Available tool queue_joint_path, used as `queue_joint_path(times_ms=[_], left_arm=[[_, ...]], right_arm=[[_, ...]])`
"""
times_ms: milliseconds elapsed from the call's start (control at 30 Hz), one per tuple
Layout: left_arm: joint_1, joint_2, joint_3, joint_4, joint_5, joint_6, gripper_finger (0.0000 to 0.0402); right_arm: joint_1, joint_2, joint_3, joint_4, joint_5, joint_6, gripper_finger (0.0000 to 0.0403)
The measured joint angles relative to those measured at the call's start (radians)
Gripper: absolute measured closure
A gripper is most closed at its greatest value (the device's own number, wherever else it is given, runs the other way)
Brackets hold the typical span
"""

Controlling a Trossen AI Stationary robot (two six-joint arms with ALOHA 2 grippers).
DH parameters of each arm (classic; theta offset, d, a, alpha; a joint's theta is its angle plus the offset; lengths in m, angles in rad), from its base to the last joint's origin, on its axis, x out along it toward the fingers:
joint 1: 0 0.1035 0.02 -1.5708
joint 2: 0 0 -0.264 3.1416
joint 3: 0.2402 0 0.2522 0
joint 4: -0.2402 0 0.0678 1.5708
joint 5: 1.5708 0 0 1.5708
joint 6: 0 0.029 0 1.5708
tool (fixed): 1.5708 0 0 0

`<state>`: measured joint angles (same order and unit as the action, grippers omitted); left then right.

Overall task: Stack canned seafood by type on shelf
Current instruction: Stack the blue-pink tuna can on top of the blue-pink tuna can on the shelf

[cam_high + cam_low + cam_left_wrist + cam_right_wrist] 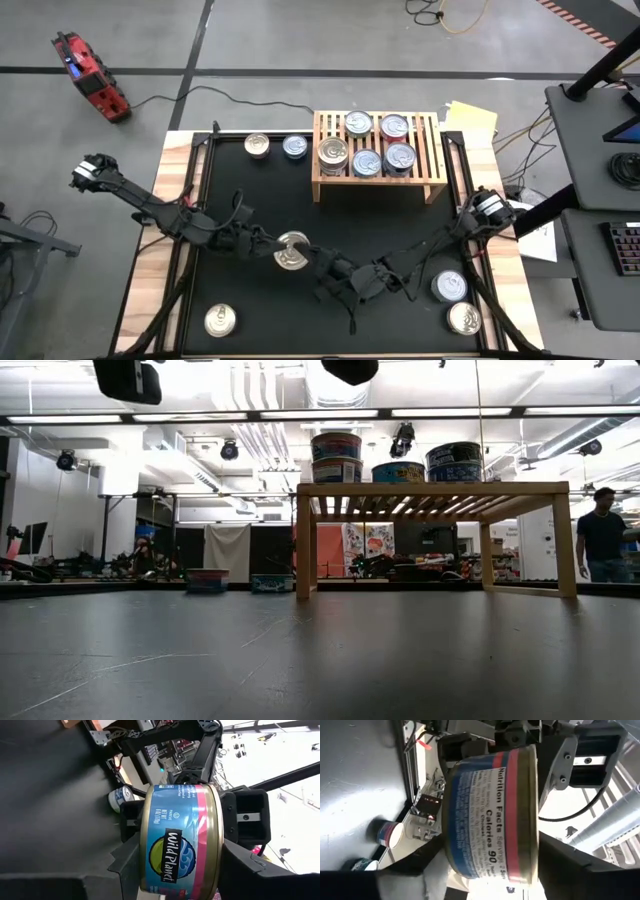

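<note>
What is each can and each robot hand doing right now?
Middle can: up in the air, held.
Left gripper: shut on that can.
Right gripper: at the same can.
Shelf cans: resting on the shelf.
Other cans: upright on the mat.

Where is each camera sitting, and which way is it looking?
High: above the table, looking straight down; shows the left arm, right arm, shelf and can.
Low: at tabletop height, looking level at the shelf; hardly any robot shows.
Left wrist: on the left arm, facing the can held in its fingers.
Right wrist: on the right arm, facing the can.
Shared: both wrist views see the same can, from opposite sides.
</note>
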<state>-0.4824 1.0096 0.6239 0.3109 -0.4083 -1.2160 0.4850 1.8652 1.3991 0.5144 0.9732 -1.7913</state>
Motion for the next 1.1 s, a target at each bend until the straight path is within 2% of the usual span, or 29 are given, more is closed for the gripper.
queue_joint_path(times_ms=[67,100,167,267,333,400,700,833,967,1100], left_arm=[[0.0,0.0,0.0,0.008,0.004,-0.001,0.022],[0.0,0.0,0.0,0.01,0.005,0.018,0.0204],[0.0,0.0,0.0,0.004,0.004,0.073,0.0149],[0.0,-0.005,0.0,0.008,0.001,0.132,0.0069],[0.0,-0.009,0.0,0.012,0.001,0.178,0.0032],[0.0,-0.011,0.0,0.015,0.009,0.197,0.0013],[0.0,-0.05,0.0,0.042,0.027,0.345,0.0036],[0.0,-0.09,0.0,0.024,0.027,0.462,0.0041],[0.0,-0.125,0.0,0.007,0.026,0.623,0.0041],[0.0,-0.15,0.0,-0.018,0.026,0.704,0.0041]], right_arm=[[-0.001,0.0,0.0,0.0,-0.002,0.002,0.0194],[-0.001,-0.001,0.0,0.006,-0.006,0.004,0.0205],[-0.001,-0.003,0.0,-0.001,-0.002,0.015,0.022],[-0.002,-0.003,-0.001,-0.002,0.003,0.045,0.0221],[-0.002,-0.004,-0.002,-0.004,0.004,0.062,0.0221],[-0.002,-0.009,-0.002,-0.005,0.014,0.064,0.0221],[-0.007,-0.09,-0.008,-0.023,0.029,0.146,0.0221],[-0.022,-0.163,-0.009,-0.101,0.025,0.214,0.0221],[-0.071,-0.255,-0.009,-0.249,0.012,0.37,0.0221],[-0.157,-0.348,-0.005,-0.441,0.011,0.624,0.0221]])
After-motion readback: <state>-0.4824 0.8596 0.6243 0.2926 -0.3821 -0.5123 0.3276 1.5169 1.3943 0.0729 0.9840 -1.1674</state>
